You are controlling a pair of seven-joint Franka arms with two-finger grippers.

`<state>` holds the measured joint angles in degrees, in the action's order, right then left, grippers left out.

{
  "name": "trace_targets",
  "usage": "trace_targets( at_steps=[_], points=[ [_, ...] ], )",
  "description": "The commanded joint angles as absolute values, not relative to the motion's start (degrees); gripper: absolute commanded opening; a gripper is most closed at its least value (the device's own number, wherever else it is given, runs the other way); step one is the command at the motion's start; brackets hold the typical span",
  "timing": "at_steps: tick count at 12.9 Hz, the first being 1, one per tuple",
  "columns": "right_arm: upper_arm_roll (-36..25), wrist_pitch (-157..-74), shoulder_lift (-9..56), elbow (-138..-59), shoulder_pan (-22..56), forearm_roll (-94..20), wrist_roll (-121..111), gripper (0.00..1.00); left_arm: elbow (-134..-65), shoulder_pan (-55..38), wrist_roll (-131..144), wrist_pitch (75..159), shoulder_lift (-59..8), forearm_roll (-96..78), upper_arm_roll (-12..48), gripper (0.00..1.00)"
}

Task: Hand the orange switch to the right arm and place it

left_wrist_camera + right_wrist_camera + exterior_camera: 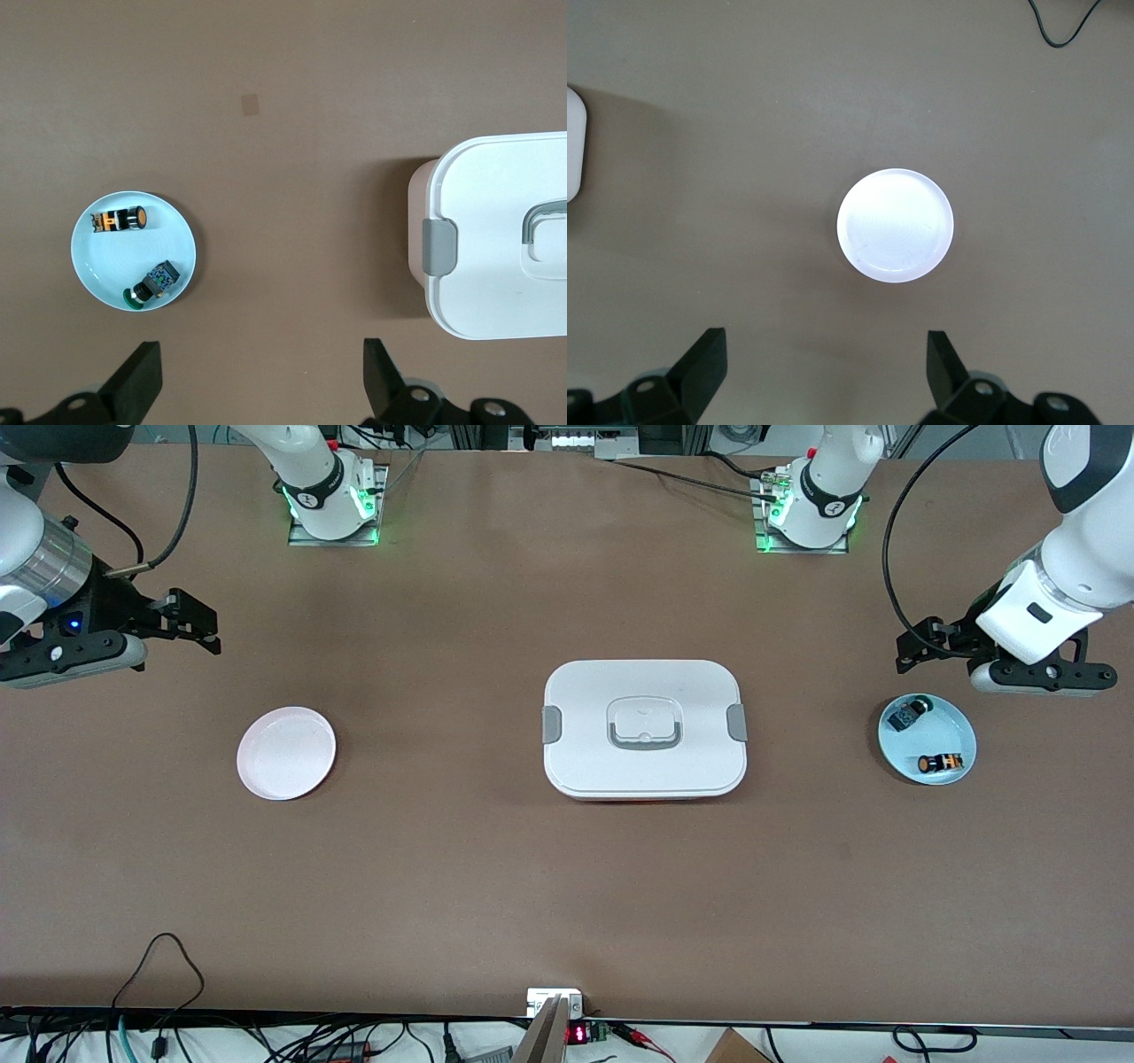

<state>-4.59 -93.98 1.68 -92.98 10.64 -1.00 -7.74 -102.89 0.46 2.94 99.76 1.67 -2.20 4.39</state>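
Left gripper: black fingers spread wide, nothing between them. It hangs over bare brown desk at the left arm's end, just beside the small round light-blue plate, with the white all-plastic wrist angling up and out of the front view.

Right gripper: fingers also apart and empty, over the desk at the right arm's end. Silver metal wrist ring and blue light sit above it, and the arm runs off the front view's edge. The round white plate lies on the desk nearer the front camera than this gripper, plate bare.

Tiny black-and-orange cylindrical switch lies on its side in the light-blue plate, on the part nearer the front camera. A dark-and-blue small part with a green tip shares the plate, apart from the switch (not touching).

White rectangular lidded box with grey side latches sits mid-desk between the two plates, lid on.
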Motion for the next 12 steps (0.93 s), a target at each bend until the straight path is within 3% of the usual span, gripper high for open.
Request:
trace_targets(
  at_steps=[1,12],
  points=[
    [-4.57,-93.43,1.5,-92.46,10.46,-1.05,-7.56,1.0,-100.72,0.09,3.69,98.26,0.62,-0.7,4.31,1.0],
    [-4.57,-93.43,1.58,-92.46,10.46,-1.05,-7.56,1.0,-99.93,0.26,3.87,96.86,0.53,-0.79,3.96,1.0]
  ],
)
